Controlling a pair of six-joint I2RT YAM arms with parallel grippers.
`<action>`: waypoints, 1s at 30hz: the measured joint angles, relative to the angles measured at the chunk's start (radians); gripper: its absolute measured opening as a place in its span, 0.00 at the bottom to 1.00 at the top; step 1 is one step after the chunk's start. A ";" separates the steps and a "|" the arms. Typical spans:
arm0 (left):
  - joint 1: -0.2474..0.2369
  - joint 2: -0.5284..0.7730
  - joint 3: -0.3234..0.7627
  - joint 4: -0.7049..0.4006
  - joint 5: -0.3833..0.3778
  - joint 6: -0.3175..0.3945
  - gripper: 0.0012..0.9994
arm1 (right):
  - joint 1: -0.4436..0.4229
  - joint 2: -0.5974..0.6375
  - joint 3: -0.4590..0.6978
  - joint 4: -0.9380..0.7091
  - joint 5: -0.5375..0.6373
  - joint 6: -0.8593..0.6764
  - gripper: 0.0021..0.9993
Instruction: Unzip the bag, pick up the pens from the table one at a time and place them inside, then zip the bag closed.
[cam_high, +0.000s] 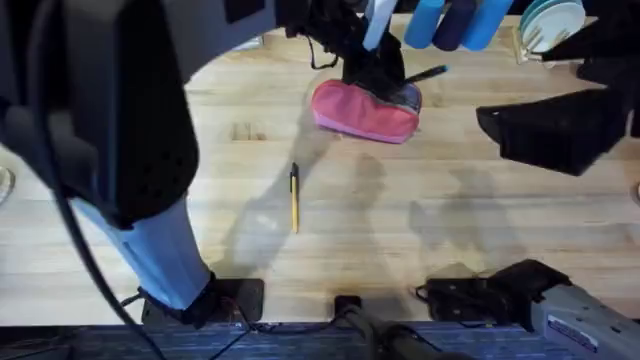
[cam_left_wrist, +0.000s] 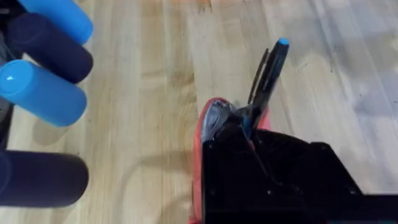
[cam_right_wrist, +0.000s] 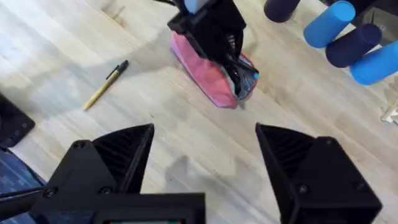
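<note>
Pink fabric pouch (cam_high: 362, 113) lies far across my wooden plank table (cam_high: 450, 220); my left gripper (cam_right_wrist: 239, 65) pinches the blue-capped black pen (cam_left_wrist: 268, 71) at its mouth. I'd tip it deeper before releasing. Right gripper (cam_right_wrist: 205, 146) hangs wide open, empty.

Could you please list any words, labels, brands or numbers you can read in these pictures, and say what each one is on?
No text can be read.
A white label on the right arm's base carries print too blurred to read.
The bag, the yellow pen, the black pen and the blue cylinders show no lettering.
</note>
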 joint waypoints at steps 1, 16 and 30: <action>-0.003 0.009 0.000 0.005 0.002 0.001 0.04 | 0.000 0.000 0.000 0.000 0.000 0.000 1.00; -0.008 0.106 0.000 0.048 -0.114 0.003 0.04 | 0.000 0.000 0.000 0.000 0.000 0.000 1.00; -0.029 0.106 0.010 -0.056 -0.417 0.051 0.15 | 0.000 0.000 0.000 0.000 0.000 0.000 1.00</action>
